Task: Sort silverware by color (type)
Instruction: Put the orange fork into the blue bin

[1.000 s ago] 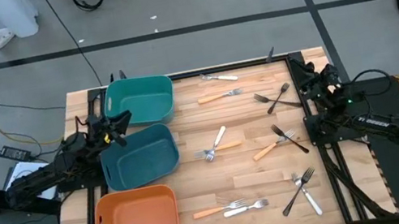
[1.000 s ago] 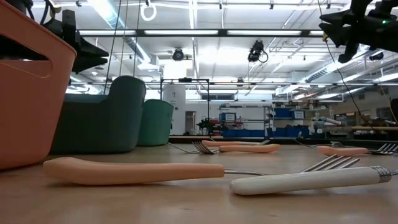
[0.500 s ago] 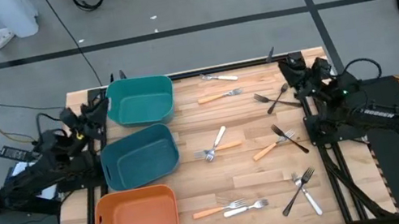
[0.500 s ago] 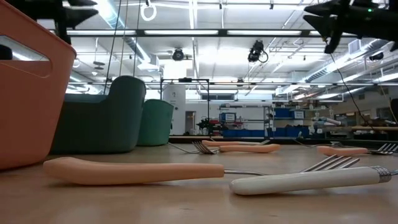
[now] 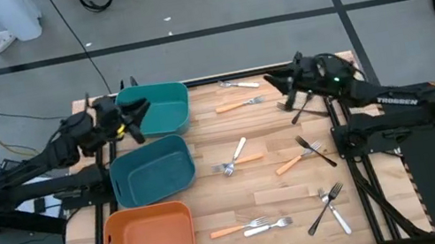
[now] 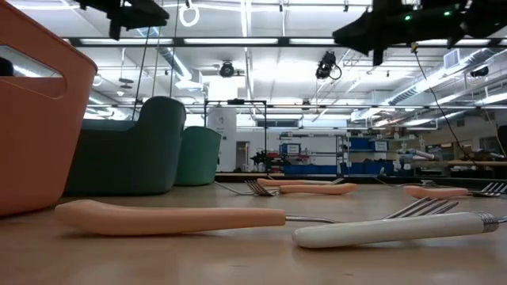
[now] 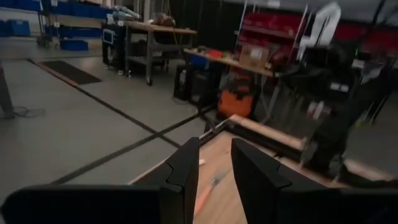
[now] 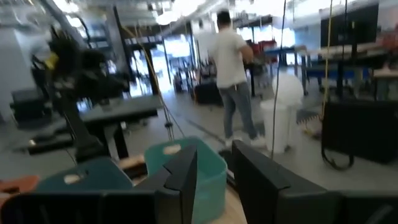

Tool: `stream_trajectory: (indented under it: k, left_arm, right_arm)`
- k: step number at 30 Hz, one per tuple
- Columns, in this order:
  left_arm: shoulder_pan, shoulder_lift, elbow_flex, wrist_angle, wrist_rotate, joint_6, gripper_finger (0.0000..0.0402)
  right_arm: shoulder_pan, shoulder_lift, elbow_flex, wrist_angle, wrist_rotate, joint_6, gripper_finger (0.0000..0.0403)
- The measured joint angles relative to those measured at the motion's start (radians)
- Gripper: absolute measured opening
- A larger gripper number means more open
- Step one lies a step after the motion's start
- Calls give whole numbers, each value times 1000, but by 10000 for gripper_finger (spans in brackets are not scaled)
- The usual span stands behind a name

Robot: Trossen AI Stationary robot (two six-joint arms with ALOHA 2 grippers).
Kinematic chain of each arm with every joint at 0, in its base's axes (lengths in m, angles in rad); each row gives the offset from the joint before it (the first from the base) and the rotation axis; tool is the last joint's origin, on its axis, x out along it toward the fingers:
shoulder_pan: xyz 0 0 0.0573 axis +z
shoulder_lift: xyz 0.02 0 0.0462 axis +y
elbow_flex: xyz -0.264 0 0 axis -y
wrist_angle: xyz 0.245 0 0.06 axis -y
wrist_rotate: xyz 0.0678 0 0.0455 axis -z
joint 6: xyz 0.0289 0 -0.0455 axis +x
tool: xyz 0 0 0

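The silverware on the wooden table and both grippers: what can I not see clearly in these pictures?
- Two black forks: high view, the right arm partly covers them.
- Orange plastic bin: low view, cut by the picture's edge; its inside is hidden.
- Fork near the left gripper: left wrist view, blurred, mostly behind the fingers.
- Right gripper: right wrist view, motion blur; no forks visible there.
- Fork tines: high view, too small to count.

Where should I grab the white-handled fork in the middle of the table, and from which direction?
Grip the white-handled fork mid-handle, coming straight down with fingers across its width. It lies flat and diagonal; its tines overlap the orange-handled fork, but the white handle's upper half lies clear.
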Motion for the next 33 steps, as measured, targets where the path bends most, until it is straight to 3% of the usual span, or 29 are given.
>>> stream_trajectory:
  k: [11,21,26,30,33]
  left_arm:
    - [0,117,76,6,-1,17,102]
    - [0,127,76,7,-1,-10,102]
    - [0,127,76,6,-1,-12,102]
    - [0,127,76,6,-1,-12,102]
    - [0,127,76,5,-1,-12,102]
  right_arm:
    - [-4,277,144,-192,76,-130,113]
    - [-41,489,210,-225,67,-181,115]
    - [-55,591,309,-308,36,-144,115]
    - [-54,646,375,-268,45,-65,114]
    - [-54,686,406,-228,35,-99,113]
